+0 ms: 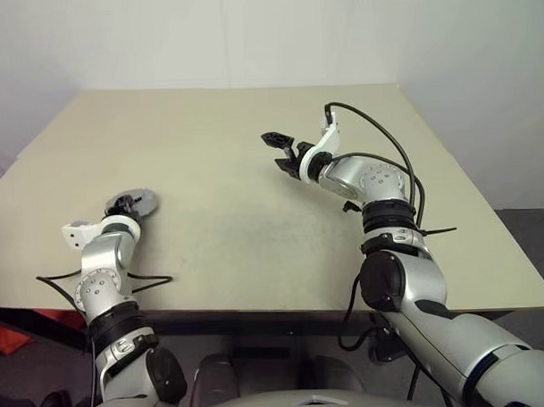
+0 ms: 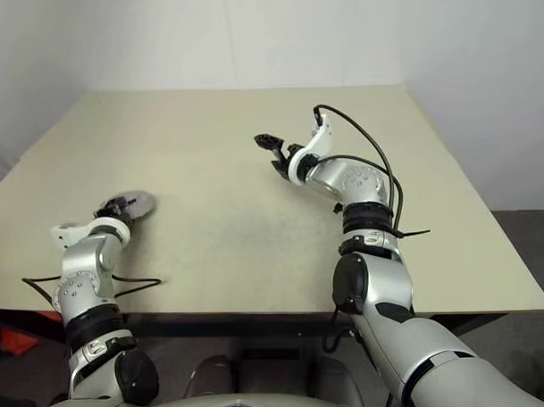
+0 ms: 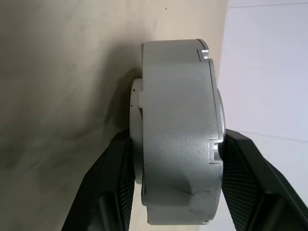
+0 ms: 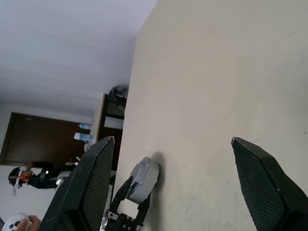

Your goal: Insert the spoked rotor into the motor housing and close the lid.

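Left wrist view: left gripper (image 3: 175,192) clamped on grey housing (image 3: 180,134), held above beige table (image 1: 253,168), near its left edge. Right gripper (image 1: 282,151) spread wide, grasping nothing, mid-table.

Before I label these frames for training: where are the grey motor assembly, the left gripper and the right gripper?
grey motor assembly (image 3: 180,134), left wrist view, its grey side wall.
left gripper (image 1: 126,202), left eye view, between fingertips.
right gripper (image 1: 277,151), left eye view, between open fingertips.
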Controlling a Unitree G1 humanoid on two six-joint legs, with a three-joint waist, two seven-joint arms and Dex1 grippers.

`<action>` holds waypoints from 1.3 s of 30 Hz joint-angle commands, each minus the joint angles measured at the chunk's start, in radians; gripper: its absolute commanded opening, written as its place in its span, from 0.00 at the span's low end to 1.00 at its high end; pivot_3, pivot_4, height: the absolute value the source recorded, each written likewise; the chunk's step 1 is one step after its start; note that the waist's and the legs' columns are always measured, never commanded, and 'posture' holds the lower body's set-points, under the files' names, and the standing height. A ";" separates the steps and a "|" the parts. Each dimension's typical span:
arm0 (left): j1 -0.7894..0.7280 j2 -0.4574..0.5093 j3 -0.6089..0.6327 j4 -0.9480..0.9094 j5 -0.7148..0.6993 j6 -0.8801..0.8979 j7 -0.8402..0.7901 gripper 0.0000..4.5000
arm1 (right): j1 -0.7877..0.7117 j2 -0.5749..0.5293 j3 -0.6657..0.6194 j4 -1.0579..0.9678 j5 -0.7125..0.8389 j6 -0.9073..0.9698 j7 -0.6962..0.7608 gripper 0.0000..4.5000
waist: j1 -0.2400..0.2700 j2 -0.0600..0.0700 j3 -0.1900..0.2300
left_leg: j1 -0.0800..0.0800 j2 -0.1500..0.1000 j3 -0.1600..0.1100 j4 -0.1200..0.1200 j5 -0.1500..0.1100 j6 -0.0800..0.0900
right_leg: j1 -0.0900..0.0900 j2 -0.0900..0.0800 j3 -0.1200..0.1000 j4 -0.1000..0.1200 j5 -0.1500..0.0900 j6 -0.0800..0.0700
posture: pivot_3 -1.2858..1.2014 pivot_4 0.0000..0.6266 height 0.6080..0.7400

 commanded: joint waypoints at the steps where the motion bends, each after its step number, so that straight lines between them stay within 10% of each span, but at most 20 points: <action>1: 0.027 0.002 -0.017 -0.014 0.012 0.019 0.026 0.64 | -0.034 -0.002 0.003 -0.013 0.004 -0.012 0.011 0.98 | 0.000 0.000 0.000 | 0.000 0.000 0.000 0.000 0.000 0.000 | 0.000 0.000 0.000 0.000 0.000 0.000 | 0.52 0.00 1.00; 6: 0.014 -0.018 0.001 -0.005 -0.008 -0.011 0.059 0.98 | -0.037 0.002 0.001 -0.012 -0.004 -0.015 0.010 0.98 | -0.001 0.001 -0.001 | 0.001 0.000 0.000 0.000 0.000 0.000 | 0.003 0.000 0.001 0.001 -0.002 0.003 | 0.52 0.00 1.00; 28: 0.247 -0.086 -0.377 -0.332 -0.527 0.315 0.331 0.98 | -0.025 0.000 0.043 -0.020 -0.040 -0.024 0.040 0.98 | 0.026 0.004 -0.003 | 0.016 -0.003 0.001 0.000 -0.001 0.001 | 0.017 -0.003 0.001 -0.005 -0.005 0.003 | 0.52 0.00 1.00; 39: 0.093 0.398 -0.699 -0.363 0.204 0.363 -0.541 0.98 | 0.174 -0.243 0.423 -0.164 -0.347 -0.317 0.573 0.98 | 0.023 0.003 -0.002 | 0.016 -0.001 0.001 -0.001 0.000 0.000 | 0.017 -0.001 0.002 -0.006 -0.004 0.005 | 0.52 0.00 1.00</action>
